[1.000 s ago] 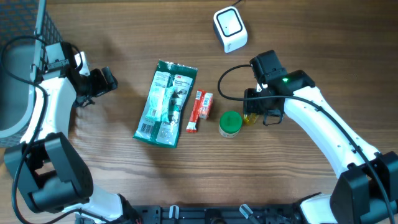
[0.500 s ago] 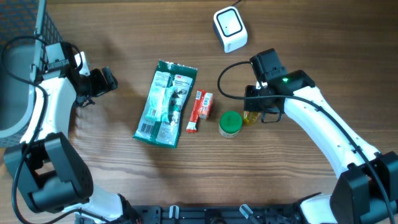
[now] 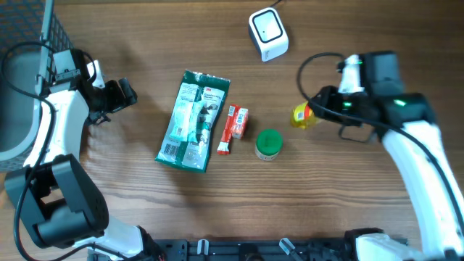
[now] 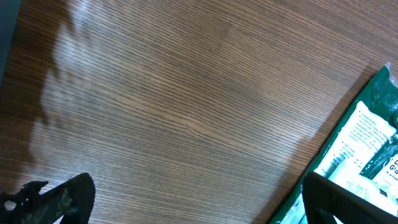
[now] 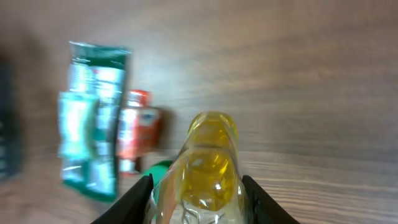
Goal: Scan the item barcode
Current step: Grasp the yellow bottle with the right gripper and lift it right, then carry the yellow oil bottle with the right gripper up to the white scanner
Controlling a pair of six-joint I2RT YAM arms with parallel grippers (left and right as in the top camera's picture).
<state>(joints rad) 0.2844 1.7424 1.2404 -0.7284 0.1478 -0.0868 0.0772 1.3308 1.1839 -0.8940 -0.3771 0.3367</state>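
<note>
My right gripper (image 3: 321, 110) is shut on a small yellow bottle (image 3: 302, 116) and holds it above the table, right of the green-lidded jar (image 3: 269, 143). Seen from the right wrist, the bottle (image 5: 208, 165) fills the gap between the black fingers (image 5: 139, 200), its clear cap pointing forward. The white barcode scanner (image 3: 268, 34) stands at the back of the table, apart from the bottle. My left gripper (image 3: 121, 94) hovers open over bare wood at the left, left of a green packet (image 3: 193, 119). In the left wrist view its gripper (image 4: 199, 202) holds nothing.
A small red box (image 3: 233, 122) lies between the green packet and the jar. A dark mesh basket (image 3: 29, 32) stands at the far left edge. The packet's corner (image 4: 367, 143) shows by the left gripper's right finger.
The right gripper has closed on the yellow bottle beside the jar and carried it up and to the right. The left arm has not moved.
</note>
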